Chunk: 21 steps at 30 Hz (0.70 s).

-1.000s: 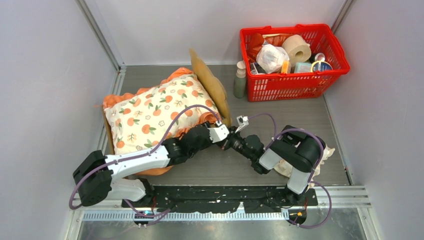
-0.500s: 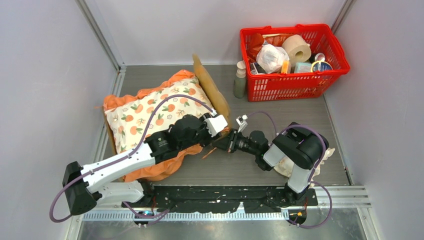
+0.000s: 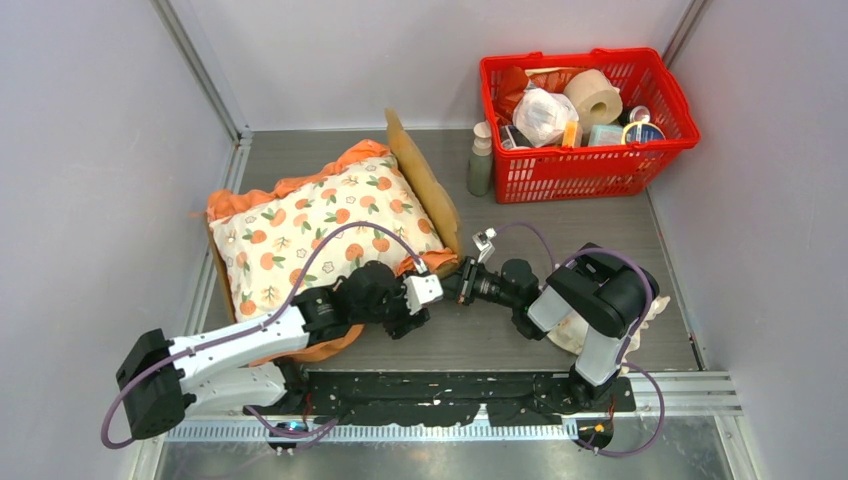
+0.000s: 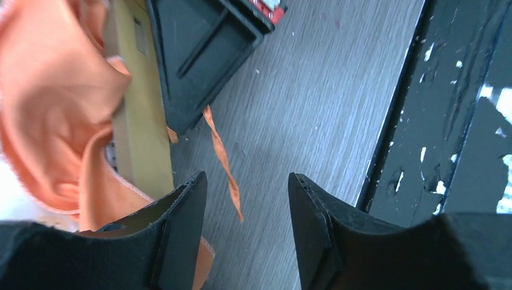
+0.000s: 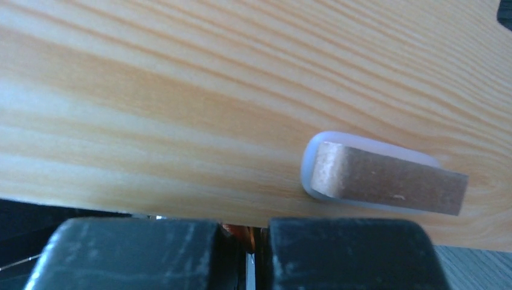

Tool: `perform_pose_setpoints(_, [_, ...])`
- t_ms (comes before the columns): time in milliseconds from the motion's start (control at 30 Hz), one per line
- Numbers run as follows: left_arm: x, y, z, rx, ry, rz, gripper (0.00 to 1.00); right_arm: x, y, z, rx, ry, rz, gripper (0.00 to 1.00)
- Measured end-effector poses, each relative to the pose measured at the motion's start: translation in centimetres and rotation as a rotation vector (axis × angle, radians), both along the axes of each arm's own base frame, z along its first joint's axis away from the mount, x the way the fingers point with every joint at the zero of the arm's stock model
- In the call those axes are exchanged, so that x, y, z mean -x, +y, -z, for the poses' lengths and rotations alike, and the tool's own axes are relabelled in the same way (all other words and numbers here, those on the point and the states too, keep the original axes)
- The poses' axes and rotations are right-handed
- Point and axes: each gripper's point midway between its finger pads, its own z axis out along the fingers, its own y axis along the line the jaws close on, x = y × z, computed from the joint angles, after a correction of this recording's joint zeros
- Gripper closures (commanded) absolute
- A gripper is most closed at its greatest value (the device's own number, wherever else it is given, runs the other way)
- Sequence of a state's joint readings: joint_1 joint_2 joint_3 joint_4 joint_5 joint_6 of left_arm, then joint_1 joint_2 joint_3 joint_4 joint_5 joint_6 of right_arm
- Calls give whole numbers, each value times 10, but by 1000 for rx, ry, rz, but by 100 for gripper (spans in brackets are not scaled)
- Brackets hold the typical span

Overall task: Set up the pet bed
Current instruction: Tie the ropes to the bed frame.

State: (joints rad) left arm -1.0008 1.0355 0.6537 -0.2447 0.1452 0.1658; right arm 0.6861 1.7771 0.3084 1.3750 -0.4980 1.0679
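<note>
I have the pet bed (image 3: pixel 425 185) on the left half of the surface (image 3: pixel 560 215). Its scalloped headboard stands at the right-hand end and leans a little. The orange-print cushion (image 3: pixel 320 235) lies across the frame and hides the base panel. I judge this to be the cushion-seating step, nearly finished, because the cushion sits square but its orange ruffle spills over the near rail.

My right gripper (image 3: pixel 458 285) is at the near corner of the frame, just below the headboard. In the right wrist view its fingers are pressed together right against the light wood. A sliver of orange shows in the seam between them, where they pinch a thin strip. My left gripper (image 4: pixel 247 181) hangs low over bare surface just beside the near rail. Its fingers are moderately apart with nothing between them. A loose orange strip (image 4: pixel 220 151) hangs from the right gripper's fingers ahead of it.

Next I would tuck the hanging ruffle inside the rail with the left arm while the right steadies the frame. After that I would go for the small frilled pillow (image 3: pixel 655 300), which lies half hidden under the right arm's base. The headboard looks easy to knock over, so any push should be gentle.

Compared with a second ago, the left arm has drawn back off the cushion's near corner toward me and its fingers have parted slightly. The cushion now lies flatter and straighter. The right gripper has drawn back slightly from the corner and has remained closed
</note>
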Motion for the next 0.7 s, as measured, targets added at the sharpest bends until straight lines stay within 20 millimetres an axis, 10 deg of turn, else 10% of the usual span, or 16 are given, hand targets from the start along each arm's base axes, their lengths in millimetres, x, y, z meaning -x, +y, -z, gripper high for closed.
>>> perform_pose_setpoints(333, [-18,-3,35,-73,-11,-59,44,1,0,-3,-11,20,1,95])
perform_pose_setpoints(400, [-21,-4,44,-93,-6,-66,52,1,0,-5,-13,21,1,95])
perform_pose_setpoints(533, [-24,-4,54,-125,-8,-69,99,0,0,-11,-25,8,2,92])
perform_pose_setpoints(700, [-28,-4,47,-106,-31,-86,100,1,-1,-17,-45,-6,2,59])
